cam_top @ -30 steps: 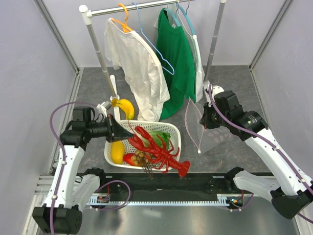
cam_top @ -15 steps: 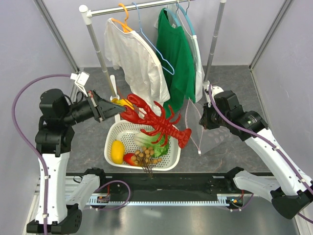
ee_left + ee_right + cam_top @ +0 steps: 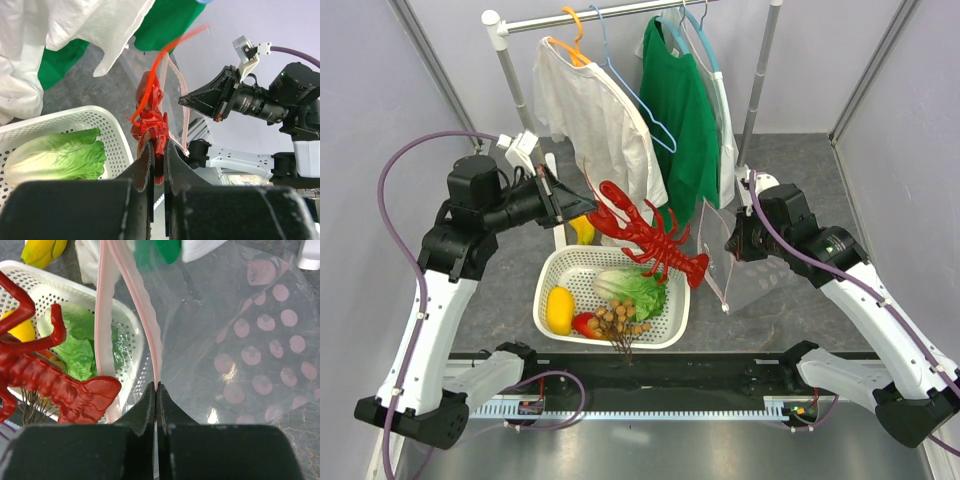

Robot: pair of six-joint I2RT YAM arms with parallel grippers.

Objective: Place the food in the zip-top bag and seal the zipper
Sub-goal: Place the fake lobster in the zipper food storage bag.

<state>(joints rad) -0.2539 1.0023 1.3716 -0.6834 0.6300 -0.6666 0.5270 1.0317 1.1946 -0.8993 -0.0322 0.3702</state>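
The red lobster (image 3: 650,238) hangs above the far right of the white basket (image 3: 565,262), your left pincer (image 3: 157,150) clamped on it, its tail just beside the open mouth of the clear zip-top bag (image 3: 750,270). Your right pincer (image 3: 156,389), fully closed, pinches the pink zipper (image 3: 103,315), holding the bag up at the right of the table (image 3: 800,170). Lettuce (image 3: 635,290), lemon (image 3: 560,310), mango (image 3: 585,325) and longan bunch (image 3: 617,320) lie in the basket; the banana (image 3: 583,230) sits at its far edge.

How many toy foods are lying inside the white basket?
4. The lemon lies at the basket's left side, the mango next to it, the longan bunch at the near rim, the lettuce in the middle. Others may be hidden beneath.
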